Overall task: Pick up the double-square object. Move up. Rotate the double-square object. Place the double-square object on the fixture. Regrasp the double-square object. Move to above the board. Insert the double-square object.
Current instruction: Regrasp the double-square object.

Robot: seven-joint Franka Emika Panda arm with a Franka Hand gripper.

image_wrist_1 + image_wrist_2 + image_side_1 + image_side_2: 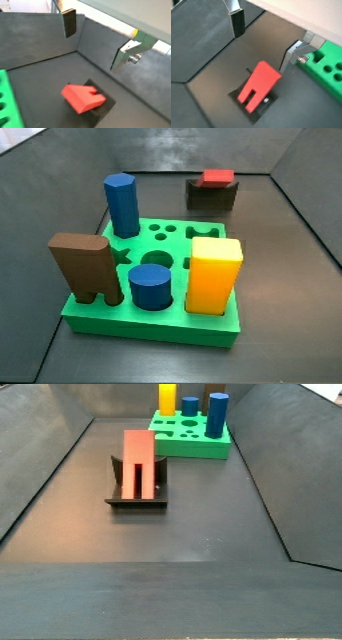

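The red double-square object (83,97) lies on the dark fixture (103,113), seen in both wrist views (260,85) and both side views (217,175) (138,462). In a side view the fixture (136,500) stands on the floor just in front of the green board (187,446). My gripper (95,40) is open and empty, well above the object and apart from it; it also shows in a wrist view (264,41). The gripper is out of view in both side views. The board's edge shows in both wrist views (8,105) (328,70).
On the board (160,320) stand a tall yellow block (214,275), a brown notched block (82,268), a blue cylinder (150,288) and a blue hexagonal prism (122,205). Dark walls enclose the floor on all sides.
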